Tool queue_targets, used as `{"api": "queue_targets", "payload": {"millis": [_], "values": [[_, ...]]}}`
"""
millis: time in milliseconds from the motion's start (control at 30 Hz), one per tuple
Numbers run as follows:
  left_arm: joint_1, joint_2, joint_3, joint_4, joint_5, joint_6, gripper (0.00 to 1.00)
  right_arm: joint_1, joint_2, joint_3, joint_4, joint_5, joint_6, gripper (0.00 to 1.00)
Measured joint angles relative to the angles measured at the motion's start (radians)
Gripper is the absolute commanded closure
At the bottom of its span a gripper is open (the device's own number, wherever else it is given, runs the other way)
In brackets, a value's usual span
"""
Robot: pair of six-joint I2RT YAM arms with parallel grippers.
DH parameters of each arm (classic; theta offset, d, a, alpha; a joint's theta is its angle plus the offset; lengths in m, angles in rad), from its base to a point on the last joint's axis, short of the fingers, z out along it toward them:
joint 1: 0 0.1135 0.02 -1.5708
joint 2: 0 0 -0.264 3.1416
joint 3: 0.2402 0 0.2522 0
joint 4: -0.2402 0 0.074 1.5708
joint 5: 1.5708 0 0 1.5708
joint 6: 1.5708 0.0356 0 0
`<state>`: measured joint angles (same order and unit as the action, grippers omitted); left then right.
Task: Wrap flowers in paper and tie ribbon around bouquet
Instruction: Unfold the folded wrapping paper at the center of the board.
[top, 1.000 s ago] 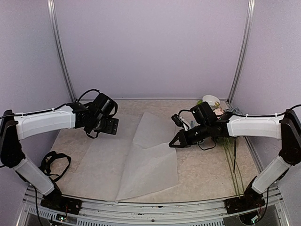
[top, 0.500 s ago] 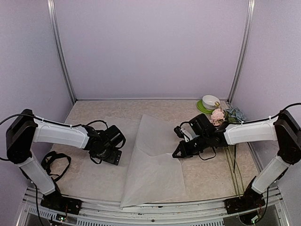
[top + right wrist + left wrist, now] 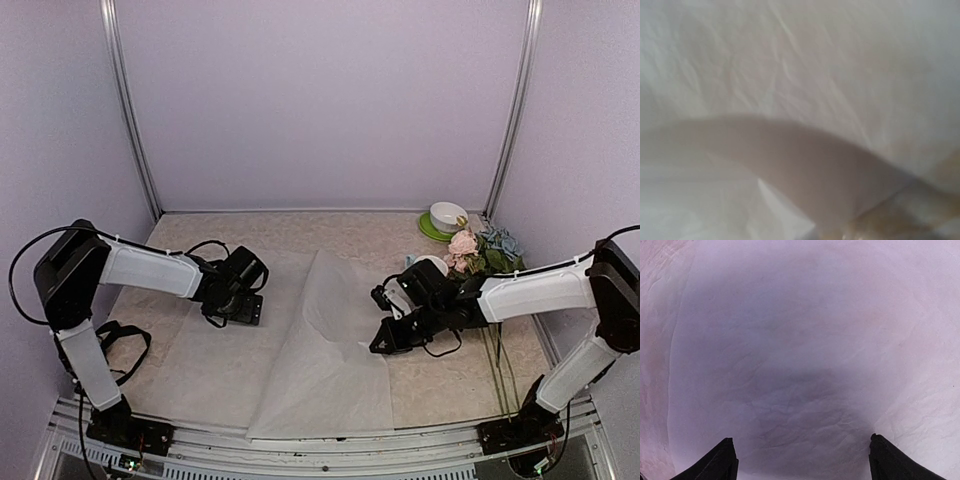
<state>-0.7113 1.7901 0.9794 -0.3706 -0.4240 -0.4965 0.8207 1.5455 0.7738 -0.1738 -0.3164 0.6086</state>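
Observation:
The paper (image 3: 300,350), a frosted white sheet, lies across the middle of the table with a raised fold running toward its right edge. My left gripper (image 3: 240,303) is low over the sheet's left part. In the left wrist view its fingertips (image 3: 725,457) stand wide apart, open, with only paper (image 3: 800,350) between them. My right gripper (image 3: 383,342) is shut on the paper's right edge. The right wrist view shows only paper (image 3: 790,75), no fingers. The flowers (image 3: 480,250) lie at the right, stems (image 3: 497,360) toward me. The black ribbon (image 3: 115,345) lies at the left edge.
A white cup on a green saucer (image 3: 447,218) stands at the back right, just behind the flower heads. Pale lilac walls with metal posts close in the table on three sides. The metal front rail (image 3: 300,440) runs along the near edge.
My left arm came down from mid-air onto the paper's left part. My right gripper drew toward the near edge, dragging the paper's right edge with it.

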Motion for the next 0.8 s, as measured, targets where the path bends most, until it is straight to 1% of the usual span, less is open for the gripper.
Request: {"api": "queue_targets", "payload": {"millis": [167,367,467,500,533,567,600,633,800], "values": [[0.059,0.006,0.027,-0.03,-0.017,0.06,0.09,0.016,-0.05,-0.04,0.0,0.01,0.037,1.0],[0.06,-0.028,0.03,-0.051,-0.027,0.123,0.07,0.027,-0.095,-0.053,-0.001,0.013,0.07,1.0],[0.066,-0.032,0.056,-0.077,-0.029,0.138,0.07,0.035,-0.123,-0.054,-0.001,0.029,0.086,0.99],[0.067,-0.034,0.065,-0.089,-0.029,0.138,0.06,0.035,-0.13,-0.053,-0.003,0.042,0.089,0.88],[0.065,-0.04,0.067,-0.097,-0.029,0.136,0.06,0.035,-0.134,-0.05,-0.01,0.056,0.089,0.7],[0.06,-0.053,0.066,-0.114,-0.029,0.132,0.06,0.035,-0.134,-0.046,-0.02,0.072,0.092,0.55],[0.051,-0.073,0.062,-0.134,-0.027,0.124,0.06,0.035,-0.134,-0.034,-0.05,0.096,0.087,0.45],[0.041,-0.098,0.055,-0.149,-0.024,0.113,0.06,0.035,-0.134,-0.02,-0.085,0.124,0.078,0.38],[-0.034,-0.303,-0.046,-0.227,-0.003,0.02,0.08,0.025,-0.15,0.076,-0.254,0.299,0.014,0.12]]}}
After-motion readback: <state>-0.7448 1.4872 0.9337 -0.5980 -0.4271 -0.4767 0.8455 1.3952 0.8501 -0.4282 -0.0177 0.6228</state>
